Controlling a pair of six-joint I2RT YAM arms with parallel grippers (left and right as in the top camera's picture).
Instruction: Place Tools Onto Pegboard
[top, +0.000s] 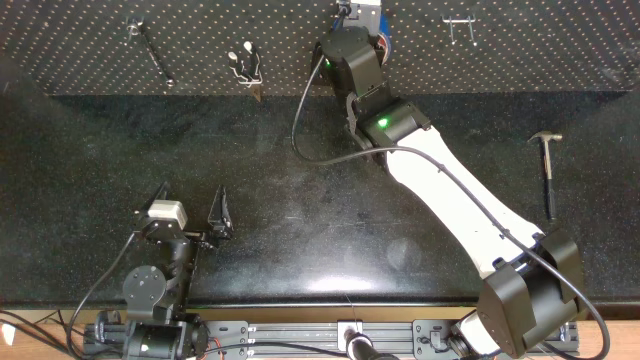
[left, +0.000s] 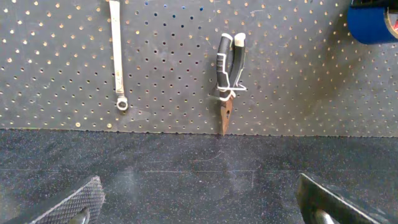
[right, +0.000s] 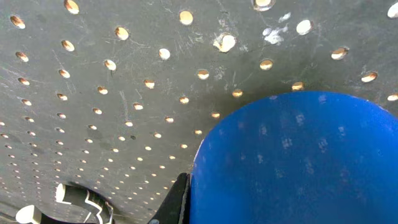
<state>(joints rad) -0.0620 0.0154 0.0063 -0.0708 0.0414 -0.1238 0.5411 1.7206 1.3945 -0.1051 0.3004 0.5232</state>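
The pegboard (top: 80, 50) stands along the far edge of the black counter (top: 300, 200) and carries two tools. On its left part hangs one long wrench (top: 150, 50), ring end down. In front of that part of the pegboard, well back on the counter, the left gripper (top: 190, 215) is spread wide, with nothing between its two fingers (left: 74, 202). Next along the pegboard hangs one pair of pliers (top: 245, 65), black-and-white handles up, nose pointing down to just above the pegboard's foot. Near the pegboard's middle, the right gripper (top: 350, 14) is up against the board, closed on the one blue tape roll (right: 298, 162), which is pressed close to the perforated face. On the pegboard's right part is one two-pronged metal hook (top: 460, 30). One hammer (top: 548, 175) lies flat on the counter, in front of the pegboard's right end, its head towards the board.
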